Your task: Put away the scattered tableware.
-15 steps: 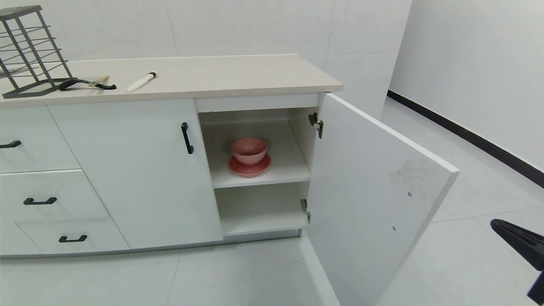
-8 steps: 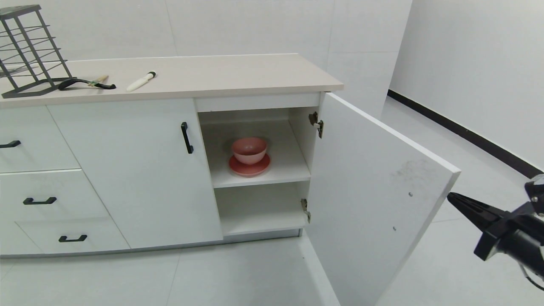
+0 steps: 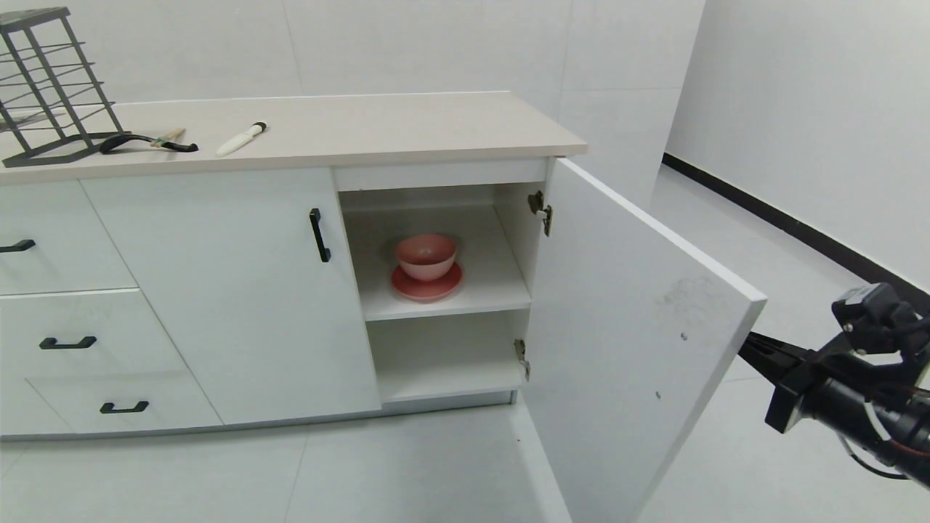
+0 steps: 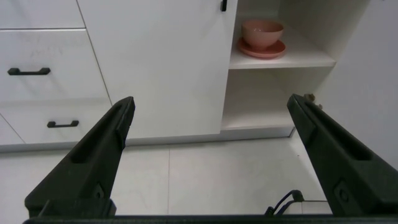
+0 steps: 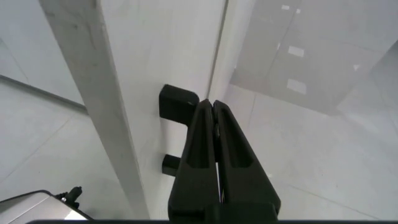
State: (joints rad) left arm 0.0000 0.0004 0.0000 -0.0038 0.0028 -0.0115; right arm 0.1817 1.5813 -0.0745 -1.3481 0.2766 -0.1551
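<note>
At the far side of the open cupboard door [image 3: 639, 327], the right gripper [image 5: 213, 107], fingers pinched together, sits against the handle [image 5: 177, 102]; the left gripper [image 4: 211, 102] gapes wide before the shelved bowl [image 3: 426, 256].

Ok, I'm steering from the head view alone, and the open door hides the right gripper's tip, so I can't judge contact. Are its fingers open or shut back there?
Observer: Shut. In the right wrist view the right gripper has its fingers pressed together, with the tip beside the black handle on the outer face of the door.
Operator: And the left gripper? I can't see it at all.
Observer: The left gripper is open and empty. It faces the cabinet, with the bowl on its plate ahead on the upper shelf.
</note>
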